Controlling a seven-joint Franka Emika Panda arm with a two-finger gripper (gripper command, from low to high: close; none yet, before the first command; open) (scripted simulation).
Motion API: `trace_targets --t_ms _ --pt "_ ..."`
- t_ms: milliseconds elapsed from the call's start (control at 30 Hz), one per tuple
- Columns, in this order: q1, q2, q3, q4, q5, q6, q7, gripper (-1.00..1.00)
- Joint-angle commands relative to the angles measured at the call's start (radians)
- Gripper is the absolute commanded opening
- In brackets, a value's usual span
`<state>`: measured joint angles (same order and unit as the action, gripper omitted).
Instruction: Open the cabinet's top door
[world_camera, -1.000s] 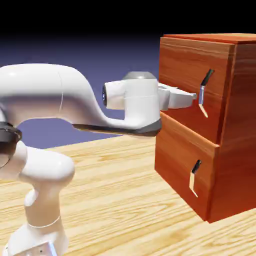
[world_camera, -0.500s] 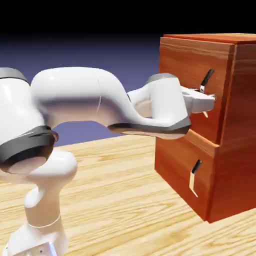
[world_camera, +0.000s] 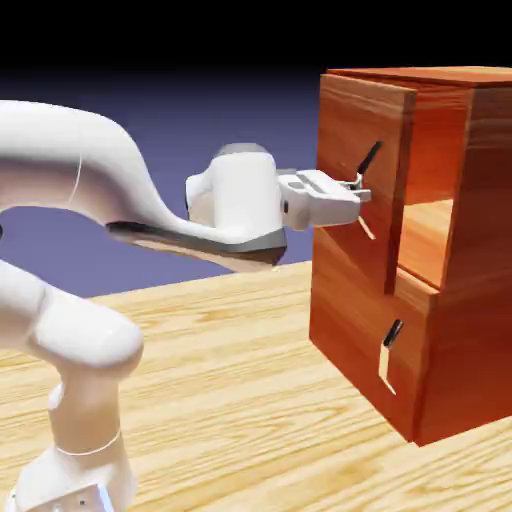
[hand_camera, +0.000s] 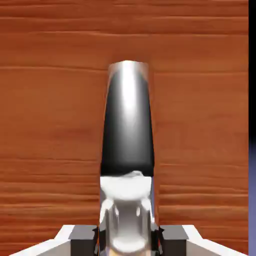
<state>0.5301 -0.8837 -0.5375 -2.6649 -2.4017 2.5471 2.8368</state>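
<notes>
Between the jaws (world_camera: 364, 192), which are closed to a narrow gap, is held the handle (hand_camera: 127, 130) of the top door (world_camera: 360, 165); their tips touch it from both sides. Compared with the earlier frame, where this door lay flat against the cabinet (world_camera: 470, 330), it now stands partly open, and the arm (world_camera: 245, 195) has moved back toward the exterior view's left. The door is in the upper part of the cabinet, upright, its long axis vertical, and its outer face looks toward the arm. The handle runs upright along that face. Below, the lower panel (world_camera: 350, 320) remains closed. Beneath the cabinet is the pale wooden bench (world_camera: 220, 400).
</notes>
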Motion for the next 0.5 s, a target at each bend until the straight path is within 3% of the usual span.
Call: trace_targets --t_ms 0,467 --pt "-0.021 -0.018 0.035 -0.026 0.045 -0.025 -0.02 -1.0" --pt "-0.094 -0.212 0.507 -0.229 0.654 -0.408 -0.209 -1.0"
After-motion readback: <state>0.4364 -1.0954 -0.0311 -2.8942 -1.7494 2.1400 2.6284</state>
